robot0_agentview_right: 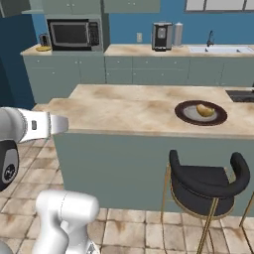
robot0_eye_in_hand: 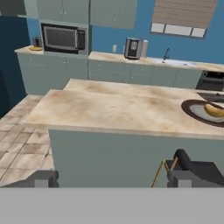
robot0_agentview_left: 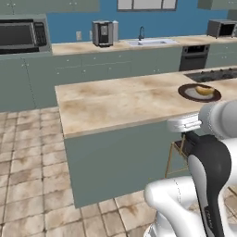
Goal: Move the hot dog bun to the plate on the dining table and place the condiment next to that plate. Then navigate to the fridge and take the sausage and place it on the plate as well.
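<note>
One hot dog bun (robot0_agentview_right: 205, 110) lies on the plate (robot0_agentview_right: 184, 116), right of frame; the gripper (robot0_eye_in_hand: 113, 178) gapes wide, empty.

A microwave (robot0_agentview_right: 74, 33) and a coffee machine (robot0_agentview_right: 161, 35) stand on the rear wall tabletop (robot0_agentview_right: 124, 50), with a sink (robot0_agentview_right: 218, 49) further right. A dark-cushioned stool (robot0_agentview_right: 208, 182) sits on the tiled floor (robot0_agentview_left: 28, 176).
</note>
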